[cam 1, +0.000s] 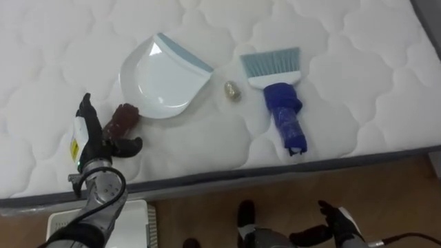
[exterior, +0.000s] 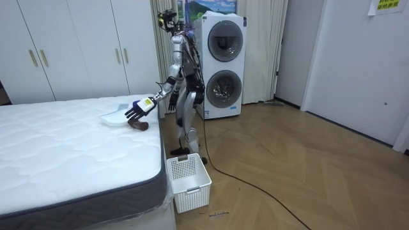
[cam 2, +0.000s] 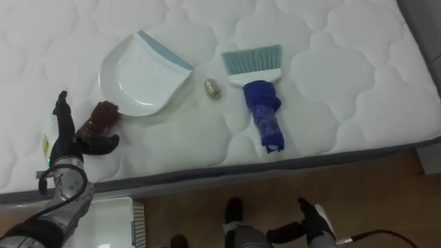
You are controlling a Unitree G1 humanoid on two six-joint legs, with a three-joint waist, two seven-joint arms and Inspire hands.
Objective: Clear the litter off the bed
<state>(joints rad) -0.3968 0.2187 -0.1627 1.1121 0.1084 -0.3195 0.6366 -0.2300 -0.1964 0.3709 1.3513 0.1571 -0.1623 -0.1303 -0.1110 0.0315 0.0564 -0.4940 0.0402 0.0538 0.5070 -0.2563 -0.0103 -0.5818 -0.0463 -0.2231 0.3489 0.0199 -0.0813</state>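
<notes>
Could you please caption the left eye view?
Left hand open by the dustpan handle; blue brush and a small scrap lie on the mattress.

White wardrobes (exterior: pixel 64 51), wooden floor (exterior: pixel 300 172) (light brown), two stacked laundry machines (exterior: pixel 223 67).

Right hand (cam 1: pixel 340 224), half beyond the lower edge; small lump (cam 1: pixel 233 90) beside the dustpan (cam 1: pixel 162 79), unidentifiable.

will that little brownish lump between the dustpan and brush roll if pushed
Probably: the lump looks small and rounded, so likely light and apt to roll. The quilted mattress has soft dimples that may catch or turn it. It lies beside the dustpan lip, so a short push might do.
</notes>
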